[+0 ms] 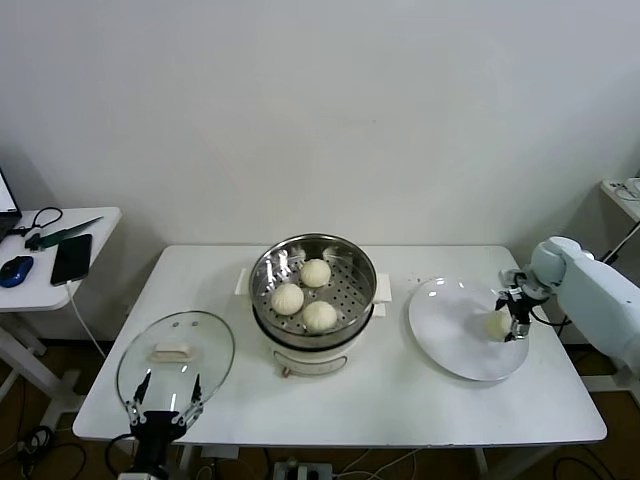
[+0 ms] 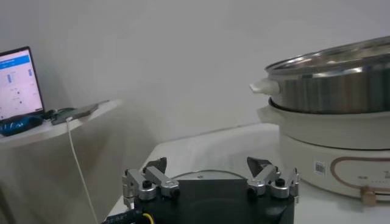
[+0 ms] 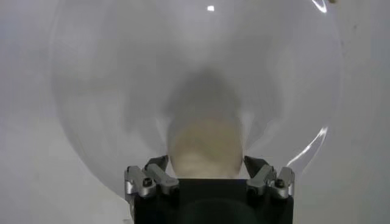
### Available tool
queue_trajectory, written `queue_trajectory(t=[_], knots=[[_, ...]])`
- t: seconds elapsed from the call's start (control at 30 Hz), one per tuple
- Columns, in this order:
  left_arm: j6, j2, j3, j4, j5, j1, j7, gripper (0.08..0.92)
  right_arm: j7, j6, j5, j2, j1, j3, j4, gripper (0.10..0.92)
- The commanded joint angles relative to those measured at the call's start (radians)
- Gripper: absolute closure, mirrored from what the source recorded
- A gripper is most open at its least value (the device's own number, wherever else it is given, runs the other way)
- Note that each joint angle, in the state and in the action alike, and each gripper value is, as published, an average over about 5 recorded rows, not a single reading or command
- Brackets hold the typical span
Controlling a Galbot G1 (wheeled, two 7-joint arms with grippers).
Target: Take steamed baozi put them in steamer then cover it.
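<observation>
White table [image 1: 400,400] — plain white wall [image 1: 320,100]

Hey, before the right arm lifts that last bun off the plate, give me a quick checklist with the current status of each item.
1. Right gripper fingers straddle the last baozi on the white plate: ok.
2. Fingers firmly clamped on it: cannot tell.
3. Steamer uncovered: ok.
4. Free spot on its tray beside the three baozi: ok.
5. Glass lid lying on the table, clear of the path: ok.
6. Left gripper parked open near the lid: ok.
</observation>
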Motion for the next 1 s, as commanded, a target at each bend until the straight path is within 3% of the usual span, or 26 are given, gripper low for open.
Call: queue_trajectory(t=[0.03, 0.33, 0.67, 1.0], knots=[[-0.001, 0.0, 0.0, -0.001, 0.002, 0.002, 0.0, 0.177, -0.002, 0.007, -0.007, 0.029, 0.008, -0.002, -0.042, 0.232], [-0.004, 0.001, 0.0, -0.002, 0.001, 0.005, 0.0, 0.177, -0.005, -0.015, 0.085, 0.005, 0.067, -0.077, 0.008, 0.302], [-0.005, 0.004, 0.022, -0.016, 0.005, 0.008, 0.003, 0.177, 0.01, -0.139, 0.553, -0.016, 0.508, -0.531, 0.21, 0.313], [-0.012, 0.007, 0.051, -0.038, 0.014, 0.02, 0.01, 0.177, 0.047, -0.239, 0.976, 0.143, 0.832, -0.865, 0.351, 0.313]])
